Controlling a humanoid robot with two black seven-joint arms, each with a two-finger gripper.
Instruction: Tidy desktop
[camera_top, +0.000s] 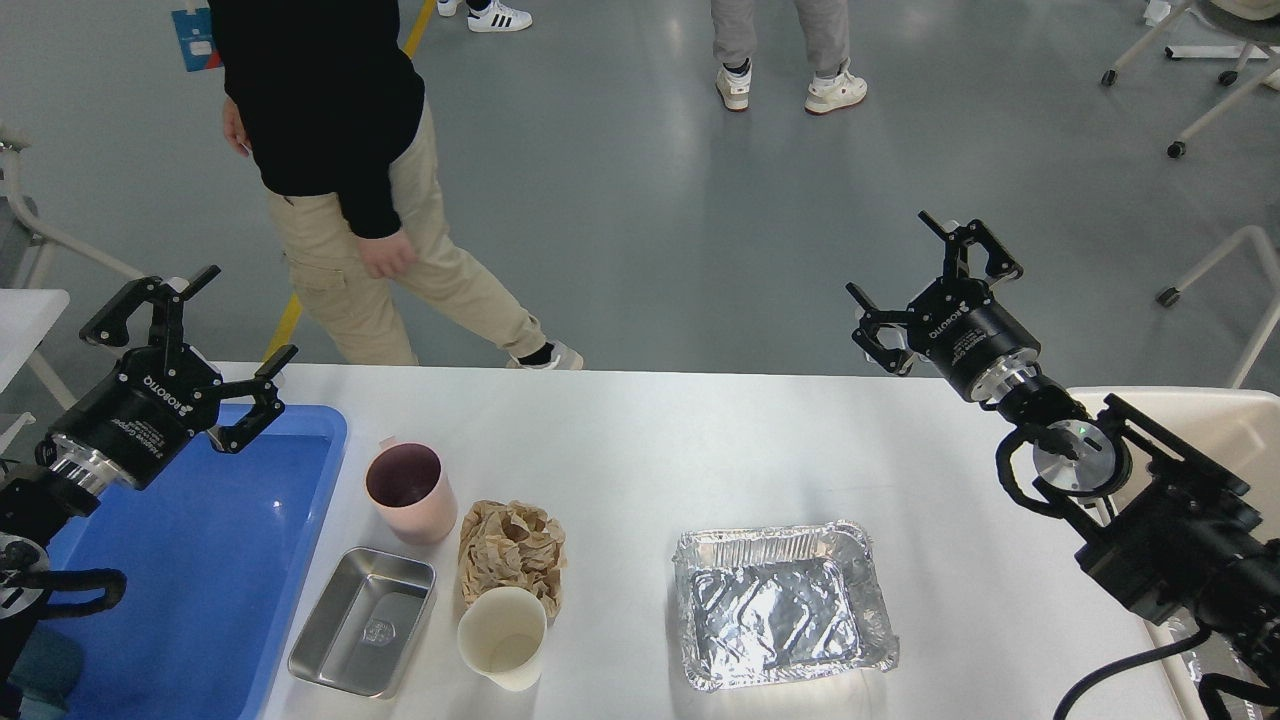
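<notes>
While desktop (620, 440) spans near centre, surface uncleared: pink cup (408, 492), crumpled paper (512, 545), cream cup (502, 637), steel tray (364, 620), foil tray (782, 605). Left gripper (190, 340), right gripper (925, 290) both wide open, empty, raised. Risk: foil crushing, cups tipping under off-centre grasp.

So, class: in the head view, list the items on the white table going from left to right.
Blue tray → steel pan → pink cup → cream cup and crumpled brown paper → foil tray → cream bin.

Cups (409, 492) left on desktop (620, 440); tray (783, 604) right
</notes>
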